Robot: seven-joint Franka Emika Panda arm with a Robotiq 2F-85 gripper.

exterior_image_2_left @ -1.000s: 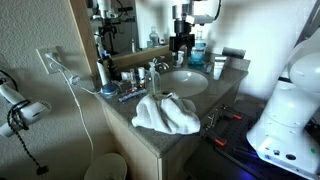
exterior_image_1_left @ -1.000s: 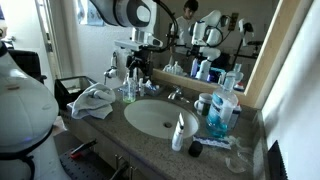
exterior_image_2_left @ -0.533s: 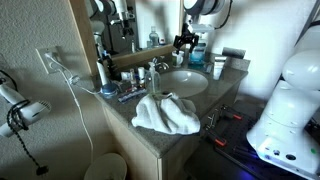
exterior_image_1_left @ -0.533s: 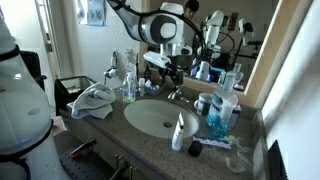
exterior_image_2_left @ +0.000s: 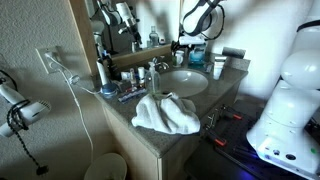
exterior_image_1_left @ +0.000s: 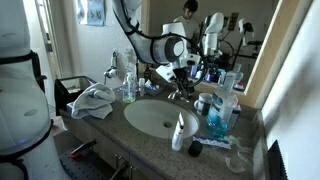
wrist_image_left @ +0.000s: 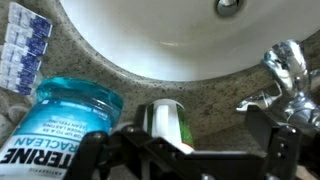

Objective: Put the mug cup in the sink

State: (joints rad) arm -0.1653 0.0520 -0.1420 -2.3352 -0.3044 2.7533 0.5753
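Note:
The mug [wrist_image_left: 165,122] is white with some green. In the wrist view it lies on the granite counter beside the white sink [wrist_image_left: 150,45]. In an exterior view the mug [exterior_image_1_left: 204,103] sits right of the sink [exterior_image_1_left: 135,122], by the faucet. My gripper [wrist_image_left: 180,150] is open and empty, its two dark fingers on either side of the mug. In both exterior views the gripper [exterior_image_1_left: 190,72] [exterior_image_2_left: 190,43] hovers over the back of the counter behind the basin [exterior_image_2_left: 185,84].
A blue mouthwash bottle [wrist_image_left: 70,120] [exterior_image_1_left: 222,110] stands right beside the mug. The chrome faucet [wrist_image_left: 285,68] [exterior_image_1_left: 177,95] is on its other side. A white towel [exterior_image_1_left: 95,100] [exterior_image_2_left: 165,112] lies at the counter's end. A white tube [exterior_image_1_left: 180,130] stands at the front edge. A mirror backs the counter.
The arm has swung along the back of the counter from the bottles by the towel side to the faucet and mug. The gripper has stayed open.

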